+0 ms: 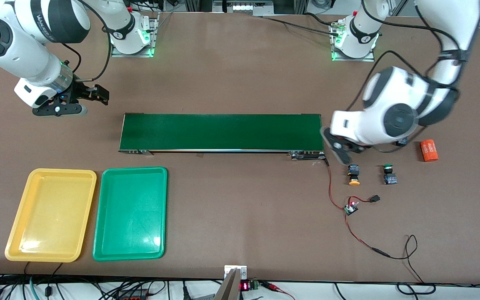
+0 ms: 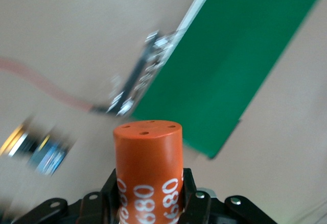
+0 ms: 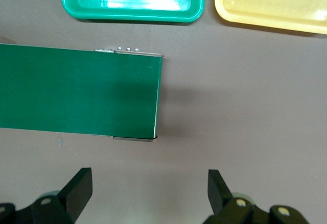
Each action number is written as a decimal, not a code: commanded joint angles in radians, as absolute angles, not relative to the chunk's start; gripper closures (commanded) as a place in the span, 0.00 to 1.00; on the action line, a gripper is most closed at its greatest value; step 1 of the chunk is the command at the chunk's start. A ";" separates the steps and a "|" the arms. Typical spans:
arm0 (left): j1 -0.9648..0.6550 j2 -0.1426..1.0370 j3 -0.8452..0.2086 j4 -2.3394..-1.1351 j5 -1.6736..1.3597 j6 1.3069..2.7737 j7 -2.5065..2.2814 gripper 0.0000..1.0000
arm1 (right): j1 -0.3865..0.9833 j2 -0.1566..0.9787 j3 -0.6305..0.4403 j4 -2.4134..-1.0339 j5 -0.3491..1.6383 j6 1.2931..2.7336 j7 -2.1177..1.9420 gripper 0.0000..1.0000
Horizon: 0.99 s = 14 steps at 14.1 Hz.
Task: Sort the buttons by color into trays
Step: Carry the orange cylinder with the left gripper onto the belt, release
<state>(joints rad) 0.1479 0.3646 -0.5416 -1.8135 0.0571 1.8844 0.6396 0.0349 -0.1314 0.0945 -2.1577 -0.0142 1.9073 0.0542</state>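
Left gripper (image 2: 148, 208) pinches an orange cylinder (image 2: 148, 168) over the belt (image 1: 221, 132) end; right gripper (image 3: 148, 196) waits spread.

Two buttons, yellow-capped (image 1: 353, 175) and green-capped (image 1: 389, 174), lie near the left arm; both trays (image 1: 15, 233) sit empty. Buttons probably light, rigid: pinch the squarish body.

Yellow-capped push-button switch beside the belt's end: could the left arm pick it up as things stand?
Probably not yet: the left end effector is already shut on an orange cylinder, though the yellow-capped push-button switch lies uncovered close by.

Bright even light, left wrist view blurred
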 commanded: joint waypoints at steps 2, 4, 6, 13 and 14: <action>0.156 0.347 -0.630 -1.966 0.058 2.084 0.811 0.81 | 0.034 -0.132 0.094 -2.161 -0.011 1.919 0.052 0.00; 0.155 0.351 -0.630 -2.057 0.081 2.214 0.912 0.83 | 0.034 -0.132 0.094 -2.161 -0.011 1.919 0.051 0.00; 0.155 0.351 -0.630 -2.124 0.097 2.296 0.971 0.84 | 0.034 -0.132 0.094 -2.161 -0.011 1.919 0.051 0.00; 0.149 0.354 -0.632 -2.134 0.130 2.298 0.979 0.00 | 0.035 -0.126 0.094 -2.158 -0.011 1.922 0.051 0.00; 0.156 0.344 -0.632 -2.131 0.130 2.292 0.982 0.00 | 0.035 -0.126 0.094 -2.158 -0.011 1.922 0.051 0.00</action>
<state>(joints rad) 0.1428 0.3690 -0.6257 -2.1347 0.1141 2.2986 0.9647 0.0348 -0.1252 0.0944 -2.1578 -0.0142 1.9129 0.0542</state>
